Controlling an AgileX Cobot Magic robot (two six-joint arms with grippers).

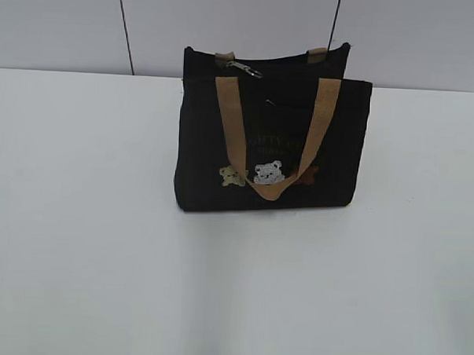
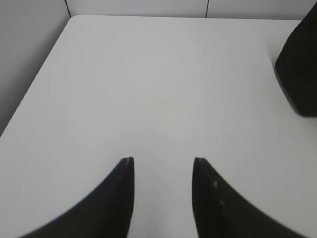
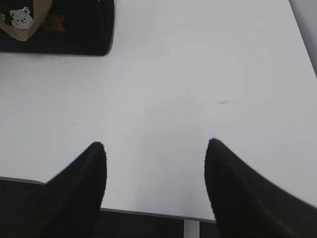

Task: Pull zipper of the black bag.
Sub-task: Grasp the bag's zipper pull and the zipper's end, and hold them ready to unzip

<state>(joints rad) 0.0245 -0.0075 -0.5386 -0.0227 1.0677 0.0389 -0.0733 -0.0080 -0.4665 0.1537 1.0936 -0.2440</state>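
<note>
The black bag [image 1: 266, 139] stands upright toward the far edge of the white table [image 1: 85, 242], and its zipper [image 1: 243, 68], a small metal tab, rests on the top edge near the bag's left end, though the exterior view is too coarse to show which way it lies. Expect soft, light fabric that will sag or slide when you pull, so steady the bag's top edge with one gripper and pinch only the tab, not the tan straps [image 1: 233, 118]. The left gripper [image 2: 163, 161] is part open and the right gripper [image 3: 156, 146] is open, both holding nothing, well short of the bag.
</note>
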